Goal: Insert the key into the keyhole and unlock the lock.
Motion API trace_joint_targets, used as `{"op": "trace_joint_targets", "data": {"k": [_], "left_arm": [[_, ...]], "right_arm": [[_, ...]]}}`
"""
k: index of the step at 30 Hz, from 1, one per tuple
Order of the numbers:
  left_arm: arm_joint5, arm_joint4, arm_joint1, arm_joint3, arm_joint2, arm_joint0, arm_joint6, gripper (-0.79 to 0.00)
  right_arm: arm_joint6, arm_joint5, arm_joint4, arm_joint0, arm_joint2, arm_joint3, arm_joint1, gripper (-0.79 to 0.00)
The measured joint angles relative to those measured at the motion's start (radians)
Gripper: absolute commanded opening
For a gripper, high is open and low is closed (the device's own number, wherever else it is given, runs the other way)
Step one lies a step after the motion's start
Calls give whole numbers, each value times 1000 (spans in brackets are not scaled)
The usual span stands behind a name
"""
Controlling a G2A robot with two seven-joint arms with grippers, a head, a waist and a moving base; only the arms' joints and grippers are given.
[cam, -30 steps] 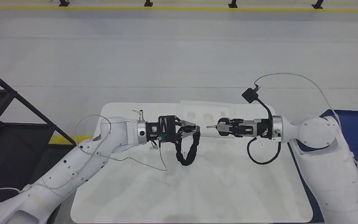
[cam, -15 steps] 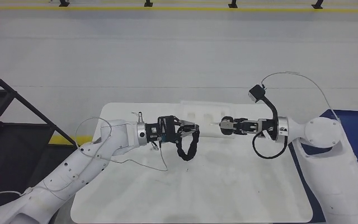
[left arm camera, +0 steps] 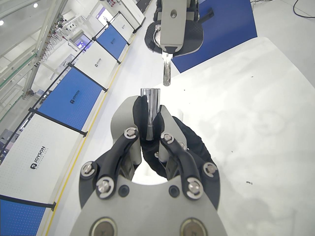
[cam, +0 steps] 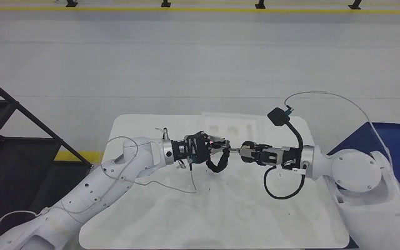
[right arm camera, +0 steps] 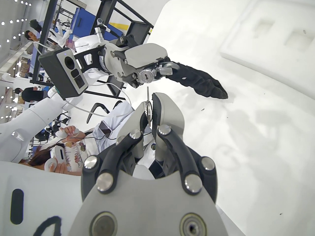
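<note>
The likeliest failure is a miss at the mouth. In the left wrist view the key [left arm camera: 166, 71] has its tip just short of the lock [left arm camera: 150, 96] and looks a little off the lock's axis, so a straight push would probably hit the chrome rim rather than the keyhole [right arm camera: 145, 76]. A knock like that could swivel the key, since the right gripper [right arm camera: 149, 106] is clamped only on its thin bow. It could also shove the smooth cylinder back through the left gripper [left arm camera: 148, 110], which is closed around its round body. I cannot tell whether the blade is turned to match the slot; if it is not, it would jam at the face. When the key is turned, the whole cylinder may spin in the grip instead of the core, and the hanging cable [right arm camera: 196, 82] could add drag. Both pieces are held in the air above the table [cam: 250, 212], a little toward 12 o'clock from its middle, with the lock at 9 o'clock of the key. They sit short of the foam tray [cam: 228, 122] at the 12 o'clock edge. The lock is a short polished cylinder with a round keyhole face, and a black fabric-sleeved cable droops from it toward 6 o'clock. The key is small, bright and slim, with a round bow.
</note>
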Motion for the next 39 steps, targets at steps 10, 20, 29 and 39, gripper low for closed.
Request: {"op": "trace_joint_targets", "data": {"k": [10, 20, 29, 39], "left_arm": [[-1, 50, -24, 37, 0, -3, 44, -785], [-14, 128, -31, 61, -19, 9, 129, -785], [-56, 150, -40, 76, -34, 11, 148, -785], [-91, 143, -53, 90, -46, 13, 157, -785]], "right_arm": [[-70, 42, -131, -41, -22, -85, 8, -785], [-93, 17, -225, -59, -48, -139, 14, -785], [-108, -29, -306, -78, -60, -180, 20, -785], [-139, -23, -348, -97, -53, -203, 22, -785]]}}
